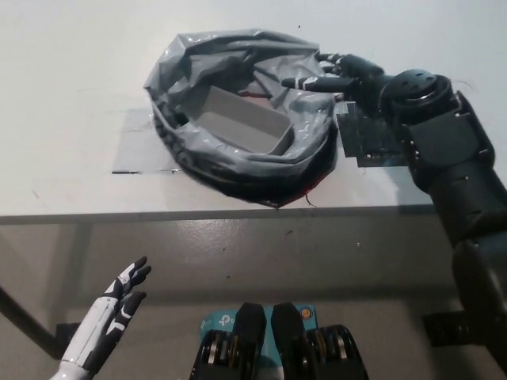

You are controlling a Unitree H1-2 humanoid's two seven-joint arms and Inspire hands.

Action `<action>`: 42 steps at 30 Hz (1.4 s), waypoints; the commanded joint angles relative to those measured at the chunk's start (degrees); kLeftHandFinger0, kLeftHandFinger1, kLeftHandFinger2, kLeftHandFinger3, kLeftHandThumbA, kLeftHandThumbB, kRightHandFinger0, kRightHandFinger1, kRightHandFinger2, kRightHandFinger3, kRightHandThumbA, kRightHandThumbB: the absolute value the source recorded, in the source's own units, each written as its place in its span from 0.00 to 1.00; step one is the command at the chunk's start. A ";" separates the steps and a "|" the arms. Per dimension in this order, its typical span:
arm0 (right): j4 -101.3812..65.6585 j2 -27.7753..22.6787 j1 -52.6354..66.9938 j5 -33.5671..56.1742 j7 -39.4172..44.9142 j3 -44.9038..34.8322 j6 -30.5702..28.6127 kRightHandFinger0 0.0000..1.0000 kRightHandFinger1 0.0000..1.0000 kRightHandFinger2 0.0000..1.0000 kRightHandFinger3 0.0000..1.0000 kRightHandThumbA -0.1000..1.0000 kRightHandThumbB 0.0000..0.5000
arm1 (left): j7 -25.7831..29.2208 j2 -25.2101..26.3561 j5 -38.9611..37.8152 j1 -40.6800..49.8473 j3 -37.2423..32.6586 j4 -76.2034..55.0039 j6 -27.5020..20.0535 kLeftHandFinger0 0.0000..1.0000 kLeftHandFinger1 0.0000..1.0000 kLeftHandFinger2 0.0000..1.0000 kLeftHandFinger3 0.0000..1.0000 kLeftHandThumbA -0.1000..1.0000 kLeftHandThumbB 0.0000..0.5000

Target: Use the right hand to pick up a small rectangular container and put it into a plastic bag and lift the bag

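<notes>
White tabletop (71,119) fills the upper part of the head view, its front edge running straight across the middle, with grey floor below. Near that edge sits the bag (238,170), a crumpled grey plastic sack with its mouth spread open toward the camera and a thin red trace showing at its lower right rim. The black right arm reaches in from the right side, and the right hand (337,75) lies at the bag's upper right rim, fingers stretched leftward over the plastic; whether they pinch the rim cannot be told. Inside the bag rests the container (242,123), a small pale grey rectangular box, its long axis running diagonally from upper left to lower right. The white left hand (119,305) hangs below the table at lower left, fingers loosely apart and holding nothing.
</notes>
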 commanded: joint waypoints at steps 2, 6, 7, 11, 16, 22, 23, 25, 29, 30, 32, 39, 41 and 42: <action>3.80 0.93 -4.35 5.94 -1.37 -3.58 0.94 0.23 0.61 1.00 1.00 0.76 0.54 | -0.20 1.09 0.37 -0.89 0.30 -1.00 -1.56 0.91 1.00 1.00 1.00 1.00 0.52; 6.83 1.41 -4.21 5.95 -4.99 -4.39 -1.22 0.00 0.02 0.41 1.00 0.16 0.55 | -0.29 1.12 0.28 -1.29 0.19 -0.46 -2.32 0.91 1.00 1.00 1.00 1.00 0.53; 6.85 1.67 -3.99 4.87 -7.24 -3.76 -2.08 0.00 0.00 0.33 1.00 0.03 0.56 | -0.31 1.09 0.18 -1.34 0.24 -0.58 -2.03 0.91 1.00 1.00 1.00 1.00 0.55; 6.68 2.41 -3.36 2.50 -13.64 -1.69 -5.89 0.00 0.04 0.34 0.41 0.00 0.39 | -0.21 1.08 0.18 -1.65 0.48 -0.89 -1.16 0.90 1.00 1.00 1.00 1.00 0.53; 6.10 2.08 -2.70 4.98 -15.32 -3.11 -9.77 0.04 0.49 0.85 0.87 0.00 0.39 | -0.34 1.00 0.09 -2.11 0.39 -0.95 -0.62 0.91 1.00 1.00 1.00 1.00 0.52; 6.08 1.90 -2.79 6.09 -16.11 -3.74 -10.42 0.00 0.43 0.80 1.00 0.00 0.40 | -0.54 1.12 -0.15 -2.37 0.24 -0.50 -1.82 0.90 1.00 1.00 1.00 1.00 0.48; 6.01 1.91 -2.82 6.39 -16.37 -3.97 -10.50 0.00 0.43 0.80 1.00 0.00 0.40 | -0.53 1.24 0.09 -2.38 0.16 -0.43 -2.03 0.90 1.00 1.00 1.00 1.00 0.47; 5.97 1.92 -3.05 6.58 -16.79 -4.14 -10.18 0.00 0.43 0.81 1.00 0.00 0.39 | -0.53 1.33 0.30 -2.40 0.09 -0.36 -2.28 0.90 1.00 1.00 1.00 1.00 0.46; 3.06 1.85 -4.88 9.38 -17.18 -6.83 -8.55 0.00 0.44 0.89 0.77 0.00 0.39 | -0.60 1.30 -0.16 -2.95 0.25 -0.25 -2.11 0.90 1.00 1.00 1.00 1.00 0.43; 2.60 1.91 -5.20 9.87 -17.27 -7.31 -8.29 0.00 0.44 0.89 0.77 0.00 0.39 | -0.57 1.23 -0.17 -2.98 0.27 -0.38 -1.94 0.90 1.00 1.00 1.00 1.00 0.43; 1.28 2.09 -5.74 10.79 -17.19 -8.29 -7.76 0.00 0.38 0.80 0.60 0.00 0.45 | -0.54 1.18 -0.14 -3.07 0.30 -0.53 -1.63 0.90 1.00 1.00 1.00 1.00 0.43; -5.61 3.16 -10.06 16.24 -14.89 -12.85 -3.13 0.00 0.32 0.72 0.74 0.00 0.29 | -0.21 1.02 0.31 -3.05 0.22 -0.17 -2.04 0.89 1.00 1.00 1.00 1.00 0.46; -6.61 3.20 -11.49 16.83 -14.51 -13.17 -2.08 0.00 0.27 0.65 0.93 0.00 0.28 | -0.08 0.99 0.57 -3.22 0.21 -0.24 -2.05 0.89 1.00 1.00 1.00 1.00 0.46; -7.25 3.34 -12.81 17.52 -15.13 -13.75 -1.14 0.00 0.23 0.62 0.86 0.00 0.29 | -0.07 1.10 0.78 -3.47 0.17 -0.18 -2.14 0.89 1.00 1.00 1.00 1.00 0.45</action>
